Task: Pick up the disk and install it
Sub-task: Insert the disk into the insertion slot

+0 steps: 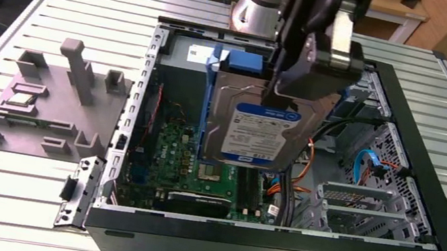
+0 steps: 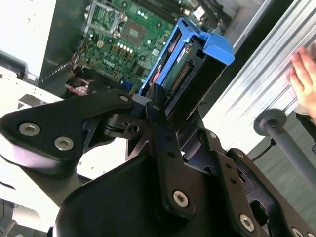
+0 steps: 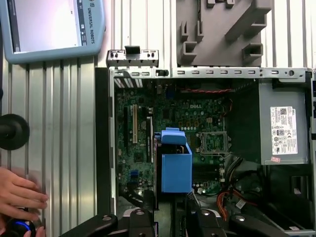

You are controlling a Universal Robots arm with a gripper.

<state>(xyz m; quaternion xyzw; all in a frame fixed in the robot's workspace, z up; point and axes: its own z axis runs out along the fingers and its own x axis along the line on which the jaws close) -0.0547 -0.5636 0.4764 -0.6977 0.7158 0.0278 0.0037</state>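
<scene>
Gripper: the black gripper (image 1: 298, 87) hangs over the open computer case, its fingers (image 2: 157, 106) closed on the upper end of the disk; in the first wrist view the gripper (image 3: 173, 217) sits directly behind the disk's end.
Disk: the disk (image 1: 259, 138) hangs upright below the gripper, clear of the case floor, with its white-and-blue label facing the exterior camera and its blue carrier frame running up the edge toward the exterior view's left.
Disk from the wrist: in both wrist views the disk (image 2: 190, 69) points away from the gripper toward the motherboard; its blue frame end (image 3: 175, 165) is the part farthest from the board.
Beneath the disk: the green motherboard (image 1: 173, 151), with its empty processor socket (image 3: 213, 142) just beside the disk in the first wrist view.
Case: the black computer case (image 1: 437, 233) lies on its side with the panel off; a metal drive cage (image 1: 364, 210) and orange and blue cables (image 1: 363, 164) are toward the exterior view's right.
Power supply: a grey box with a white sticker (image 3: 282, 129) at one end of the case.
Beside the case: a grey fixture tray (image 1: 54, 104) on the exterior view's left.
Table: a slatted aluminium table (image 1: 4, 188).
Person: a hand (image 3: 19, 195) rests on the table near a teach pendant (image 3: 49, 29).
</scene>
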